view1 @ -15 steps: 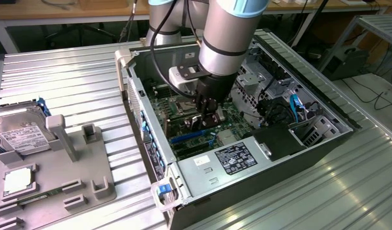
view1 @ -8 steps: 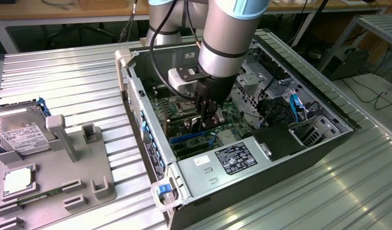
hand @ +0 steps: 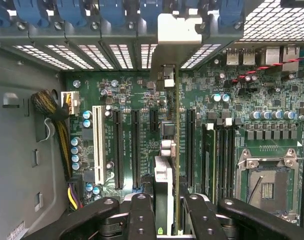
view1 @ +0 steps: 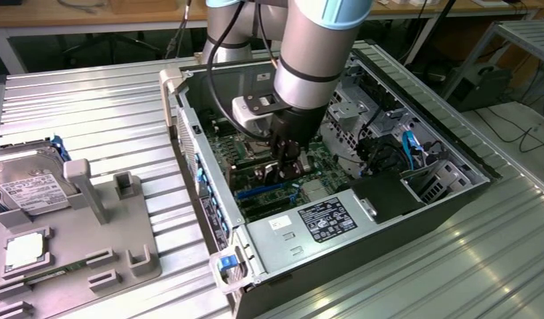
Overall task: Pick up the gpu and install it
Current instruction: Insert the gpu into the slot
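The gpu (hand: 175,150) stands on edge between the fingers (hand: 142,215), seen almost end-on in the wrist view as a thin green-edged card whose silver end bracket (hand: 179,30) reaches toward the row of rear slot openings of the computer case (view1: 449,143). The gripper (hand: 164,220) is closed on the card, one finger against each face, so the pick-up part of the work looks done. Below the card lies the green motherboard (hand: 132,90) with its black expansion slots (hand: 135,145) running parallel to the card; the card appears lined up over the board beside the memory slots, but whether its lower edge is already seated in a slot or only hovering above it cannot be told. In the exterior view the arm (view1: 321,60) reaches down into the open case, which lies on its side on the ribbed metal table (view1: 94,113), with the gripper deep among the components. On the exterior view's left, well apart from the case, a grey fixture tray (view1: 121,266) holds a hard drive (view1: 28,183) and a processor (view1: 24,247). Judged from this, installation is under way and not confirmed finished.
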Robot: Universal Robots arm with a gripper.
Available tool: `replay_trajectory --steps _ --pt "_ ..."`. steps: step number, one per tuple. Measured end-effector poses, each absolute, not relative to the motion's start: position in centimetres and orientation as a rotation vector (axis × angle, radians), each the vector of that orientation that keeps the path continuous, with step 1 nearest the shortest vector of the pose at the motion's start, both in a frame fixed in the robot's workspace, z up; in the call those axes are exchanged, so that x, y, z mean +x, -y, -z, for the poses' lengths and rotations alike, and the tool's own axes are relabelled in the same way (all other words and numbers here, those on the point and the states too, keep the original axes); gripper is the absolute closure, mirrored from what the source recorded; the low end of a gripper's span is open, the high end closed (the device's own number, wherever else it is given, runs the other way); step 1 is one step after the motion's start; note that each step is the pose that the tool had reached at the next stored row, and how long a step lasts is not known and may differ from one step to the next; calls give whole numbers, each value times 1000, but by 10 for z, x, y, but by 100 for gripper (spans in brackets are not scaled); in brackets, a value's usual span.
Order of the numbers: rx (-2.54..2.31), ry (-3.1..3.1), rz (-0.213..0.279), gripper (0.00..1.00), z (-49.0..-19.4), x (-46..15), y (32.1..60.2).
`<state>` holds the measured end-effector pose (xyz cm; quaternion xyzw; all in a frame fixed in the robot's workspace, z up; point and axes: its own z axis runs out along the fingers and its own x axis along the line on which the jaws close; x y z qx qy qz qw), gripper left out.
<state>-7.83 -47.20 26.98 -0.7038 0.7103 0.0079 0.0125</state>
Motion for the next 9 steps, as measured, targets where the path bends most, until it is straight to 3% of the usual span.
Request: replay_trajectory --steps 9 --pt "-2195 -2215 -27 72 -268 -81 472"
